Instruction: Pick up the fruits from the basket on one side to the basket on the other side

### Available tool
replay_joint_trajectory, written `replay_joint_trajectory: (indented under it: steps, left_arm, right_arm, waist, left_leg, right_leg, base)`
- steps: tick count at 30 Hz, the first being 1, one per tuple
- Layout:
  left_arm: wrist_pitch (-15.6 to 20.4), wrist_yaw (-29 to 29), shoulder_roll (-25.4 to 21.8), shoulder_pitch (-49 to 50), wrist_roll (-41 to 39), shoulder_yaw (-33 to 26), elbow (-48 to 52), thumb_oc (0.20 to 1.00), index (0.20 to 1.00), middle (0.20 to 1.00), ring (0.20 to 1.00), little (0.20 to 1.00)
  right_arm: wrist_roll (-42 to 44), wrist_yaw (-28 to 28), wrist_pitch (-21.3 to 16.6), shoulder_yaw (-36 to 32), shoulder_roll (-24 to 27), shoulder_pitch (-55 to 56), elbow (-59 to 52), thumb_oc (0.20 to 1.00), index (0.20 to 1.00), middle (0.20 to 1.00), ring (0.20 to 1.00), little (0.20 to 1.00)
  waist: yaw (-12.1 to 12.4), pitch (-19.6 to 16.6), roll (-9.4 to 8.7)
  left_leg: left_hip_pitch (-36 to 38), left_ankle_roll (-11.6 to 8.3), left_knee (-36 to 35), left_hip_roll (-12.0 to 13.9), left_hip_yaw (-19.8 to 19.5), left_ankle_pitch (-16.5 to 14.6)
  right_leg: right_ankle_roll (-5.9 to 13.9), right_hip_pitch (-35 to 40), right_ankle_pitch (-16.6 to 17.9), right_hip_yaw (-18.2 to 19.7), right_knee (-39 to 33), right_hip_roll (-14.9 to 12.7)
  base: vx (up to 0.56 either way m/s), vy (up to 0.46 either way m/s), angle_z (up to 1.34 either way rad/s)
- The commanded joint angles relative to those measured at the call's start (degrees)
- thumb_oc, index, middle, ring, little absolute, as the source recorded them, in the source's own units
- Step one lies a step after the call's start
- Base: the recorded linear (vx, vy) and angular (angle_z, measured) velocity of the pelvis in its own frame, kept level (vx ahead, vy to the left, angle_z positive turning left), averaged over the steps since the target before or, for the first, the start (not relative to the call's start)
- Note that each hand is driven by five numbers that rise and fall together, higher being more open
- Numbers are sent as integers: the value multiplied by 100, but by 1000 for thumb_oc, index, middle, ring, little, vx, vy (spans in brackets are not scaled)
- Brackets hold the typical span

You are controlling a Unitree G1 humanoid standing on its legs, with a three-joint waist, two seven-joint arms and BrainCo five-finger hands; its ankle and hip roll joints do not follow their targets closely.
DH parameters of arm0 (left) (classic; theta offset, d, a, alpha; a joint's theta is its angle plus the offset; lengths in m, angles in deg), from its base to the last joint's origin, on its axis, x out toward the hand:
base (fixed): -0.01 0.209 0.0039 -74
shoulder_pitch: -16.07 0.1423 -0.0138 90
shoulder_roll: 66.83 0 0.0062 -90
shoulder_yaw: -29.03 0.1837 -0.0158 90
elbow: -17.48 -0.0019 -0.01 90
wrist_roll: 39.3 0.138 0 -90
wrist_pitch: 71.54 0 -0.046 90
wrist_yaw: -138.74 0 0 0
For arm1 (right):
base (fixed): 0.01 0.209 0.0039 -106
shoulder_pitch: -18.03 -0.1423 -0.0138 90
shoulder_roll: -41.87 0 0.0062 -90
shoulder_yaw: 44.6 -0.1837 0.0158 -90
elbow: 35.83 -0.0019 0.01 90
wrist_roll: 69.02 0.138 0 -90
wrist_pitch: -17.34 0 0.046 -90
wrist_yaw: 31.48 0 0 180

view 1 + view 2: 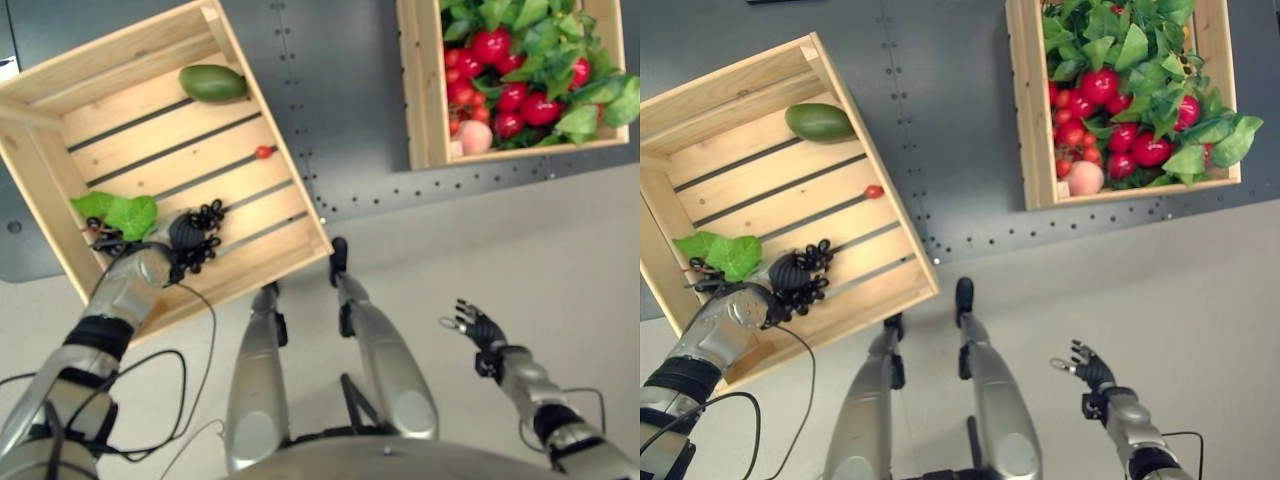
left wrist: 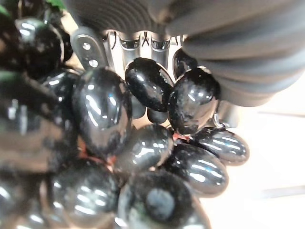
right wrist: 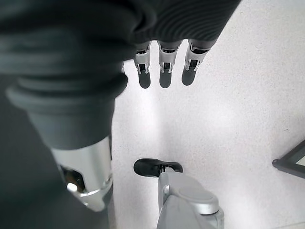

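Left hand (image 1: 178, 240) was over the near part of the left crate (image 1: 40, 185), fingers (image 2: 90, 47) curled round a bunch of black grapes (image 1: 205, 235); the grapes sat against the palm and spilled past the fingertips. Green leaves (image 1: 118, 212) lay just left of the hand. A green mango (image 1: 212, 82) and a small red fruit (image 1: 263, 152) lay farther in. Right crate (image 1: 422, 90) held red fruit (image 1: 490, 45), leaves and a peach (image 1: 474, 137). Right hand (image 1: 482, 328) hung over the floor, fingers relaxed, empty.

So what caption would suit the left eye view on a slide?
Left hand lifts black grapes from the left crate; right hand open over the floor.
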Motion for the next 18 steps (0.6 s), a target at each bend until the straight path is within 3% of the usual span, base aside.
replay_joint_trajectory:
  steps: [1, 5, 10, 18]
  left_arm:
    - [276, 294, -327, 142, -534, -406, 43, 200, 200, 200, 200, 200]
    - [363, 383, -474, 410, -730, -624, 300, 200, 200, 200, 200, 200]
    - [412, 461, -397, 1047, -768, -1156, 1029, 200, 200, 200, 200, 200]
    - [592, 439, -229, 1409, -940, -1446, 1596, 200, 200, 200, 200, 200]
  right_arm:
    - [133, -2, -125, -37, 265, 456, -166, 1000, 1000, 1000, 1000, 1000]
    - [158, -41, -213, -63, 277, 552, -228, 1000, 1000, 1000, 1000, 1000]
    - [119, -13, -270, -173, 232, 643, -311, 1000, 1000, 1000, 1000, 1000]
    - [61, -20, -300, -234, 211, 698, -380, 1000, 1000, 1000, 1000, 1000]
  waist:
    - [16, -173, 9]
    - [55, -174, 39]
    - [113, -145, 61]
    - [141, -134, 75]
  left_leg:
    - [-269, 343, 433, -320, -169, -482]
    - [-255, 334, 425, -328, -180, -471]
    - [-229, 333, 416, -344, -202, -479]
    - [-199, 341, 429, -360, -230, -493]
  right_leg:
    - [367, -24, -503, -206, 412, 1]
    - [363, -3, -520, -204, 415, 0]
    - [359, 24, -533, -214, 418, -13]
    - [361, 54, -540, -220, 415, -31]
  base:
    - [0, 0, 0]
    - [0, 0, 0]
    - [0, 0, 0]
    - [-1, -1, 1]
